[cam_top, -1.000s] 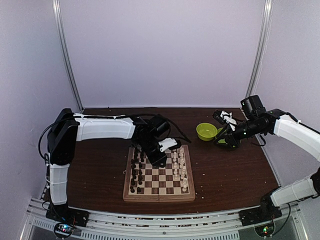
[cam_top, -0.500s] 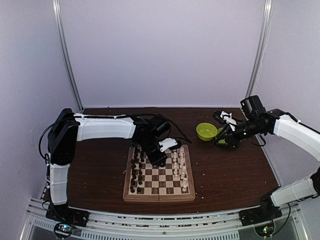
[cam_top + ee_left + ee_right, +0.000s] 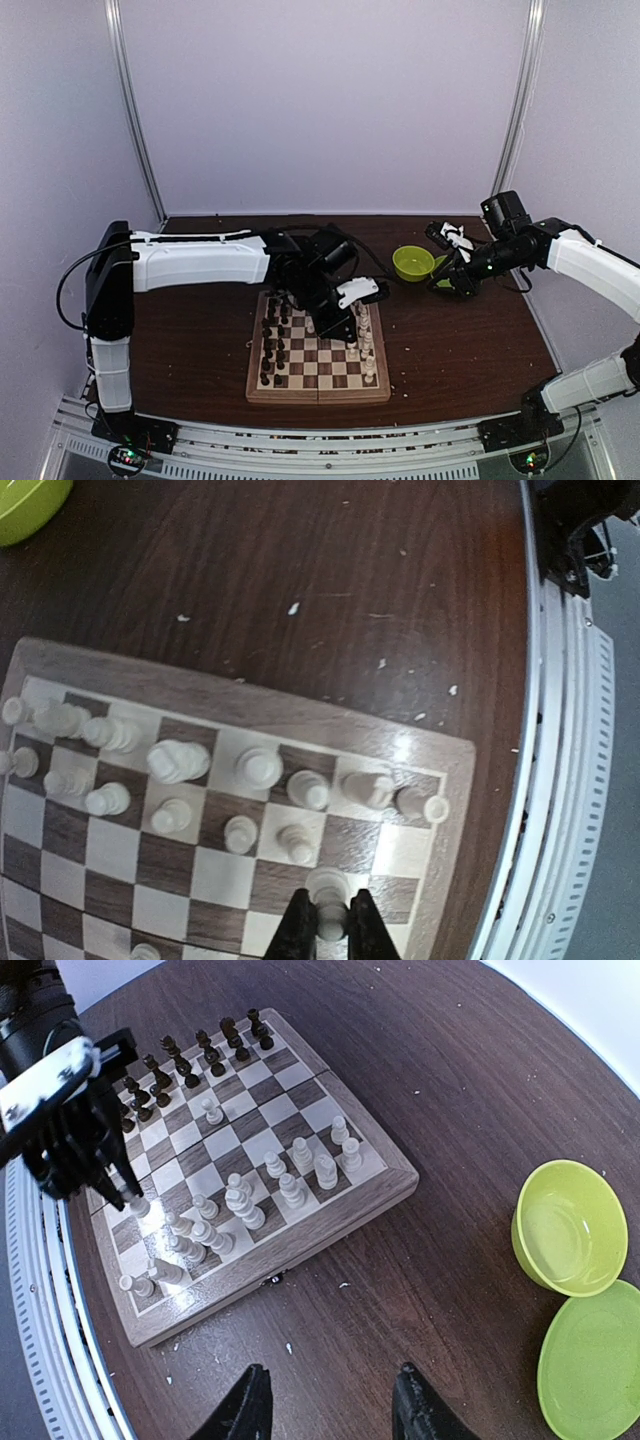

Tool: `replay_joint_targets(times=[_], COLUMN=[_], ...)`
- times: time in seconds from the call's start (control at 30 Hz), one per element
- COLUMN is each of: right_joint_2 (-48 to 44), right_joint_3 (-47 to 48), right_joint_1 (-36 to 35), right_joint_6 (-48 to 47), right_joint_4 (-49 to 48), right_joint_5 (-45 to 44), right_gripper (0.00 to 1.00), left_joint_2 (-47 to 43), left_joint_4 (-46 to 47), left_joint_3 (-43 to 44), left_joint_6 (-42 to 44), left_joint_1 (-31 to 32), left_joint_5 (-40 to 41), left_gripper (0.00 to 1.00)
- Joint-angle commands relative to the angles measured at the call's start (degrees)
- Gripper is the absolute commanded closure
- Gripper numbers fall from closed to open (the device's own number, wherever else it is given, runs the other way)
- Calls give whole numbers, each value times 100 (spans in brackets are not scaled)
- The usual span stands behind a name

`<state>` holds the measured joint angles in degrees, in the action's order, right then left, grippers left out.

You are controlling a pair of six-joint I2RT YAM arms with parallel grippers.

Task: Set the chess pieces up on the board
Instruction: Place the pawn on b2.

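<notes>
The board [image 3: 318, 397] lies in the middle of the table, dark chess pieces [image 3: 272, 345] along its left side and white ones [image 3: 362, 335] along its right. My left gripper [image 3: 329, 925] is shut on a white pawn [image 3: 328, 890], holding it over a square near the board's corner, just inside the white rows. From the right wrist view the same left gripper [image 3: 125, 1195] and pawn [image 3: 138, 1206] show at the board's near-left end. One white pawn [image 3: 210, 1110] stands alone mid-board. My right gripper [image 3: 330, 1400] hovers open over bare table, right of the board.
A green bowl [image 3: 568, 1225] and a green plate [image 3: 595, 1360] sit on the table right of the board, below my right arm. Small white crumbs [image 3: 293, 608] dot the dark wood. The table's metal rail [image 3: 570, 780] runs close to the board's edge.
My left gripper has closed on the white pawn and shifted right across the board toward the white rows. The right arm has stayed still.
</notes>
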<state>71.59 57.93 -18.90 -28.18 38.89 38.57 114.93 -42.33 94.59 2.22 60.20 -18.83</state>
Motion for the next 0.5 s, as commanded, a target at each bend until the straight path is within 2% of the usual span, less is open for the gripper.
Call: replay_joint_targets(times=[0.0, 0.17, 0.47], right_joint_2=[-24, -49, -58], right_joint_3=[183, 182, 176], right_joint_1=[31, 30, 26], right_joint_6=[-30, -15, -12], right_joint_4=[30, 31, 21], right_joint_5=[-60, -42, -34], right_gripper=[59, 59, 59], left_joint_2=[-116, -20, 301], left_joint_4=[220, 247, 111], left_joint_3=[-109, -127, 76], left_joint_6=[-83, -146, -48], left_joint_1=[202, 314, 391], left_joint_5=[-343, -316, 214], left_gripper=[93, 94, 93])
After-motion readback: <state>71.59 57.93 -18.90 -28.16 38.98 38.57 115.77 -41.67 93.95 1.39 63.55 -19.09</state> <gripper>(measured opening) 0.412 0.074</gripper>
